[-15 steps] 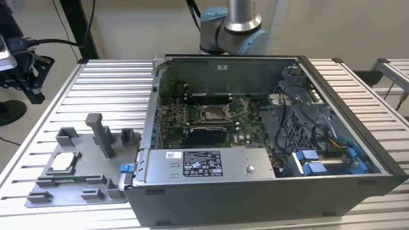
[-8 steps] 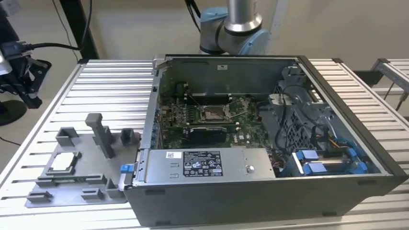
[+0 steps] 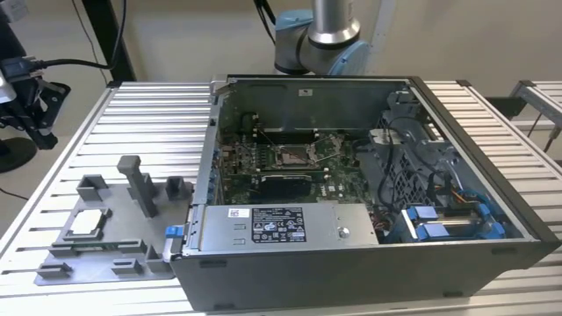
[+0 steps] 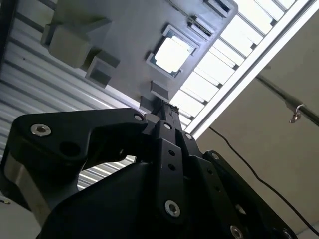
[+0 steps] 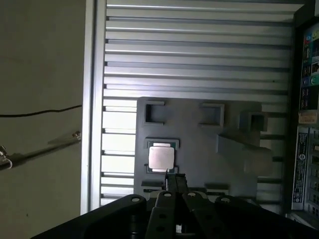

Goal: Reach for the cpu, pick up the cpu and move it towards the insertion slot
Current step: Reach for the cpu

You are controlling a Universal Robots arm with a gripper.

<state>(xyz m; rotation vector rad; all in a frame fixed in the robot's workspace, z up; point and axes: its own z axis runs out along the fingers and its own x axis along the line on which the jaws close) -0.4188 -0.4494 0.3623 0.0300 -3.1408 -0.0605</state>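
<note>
The cpu [image 3: 85,224] lies flat in a square nest on the grey fixture plate [image 3: 131,266], at the exterior view's left beside the computer case. Both wrist views look down on it from well above: its bright silvery face [image 4: 172,54] [image 5: 161,158] sits just beyond my gripper's tip [image 4: 167,105] [image 5: 168,175]. The black fingers meet at a narrow point, shut, with nothing between them and apart from the chip. The insertion slot [image 3: 293,156], a shiny metal frame with a dark centre, sits on the green motherboard inside the open case.
The open case [image 3: 474,260] holds a power supply [image 3: 281,227], blue drive bays [image 3: 443,227] and cables. A tall grey post [image 3: 141,187] and blocks stand on the fixture plate near the chip. The slatted metal table [image 3: 149,125] ends close beside the fixture [image 5: 92,124].
</note>
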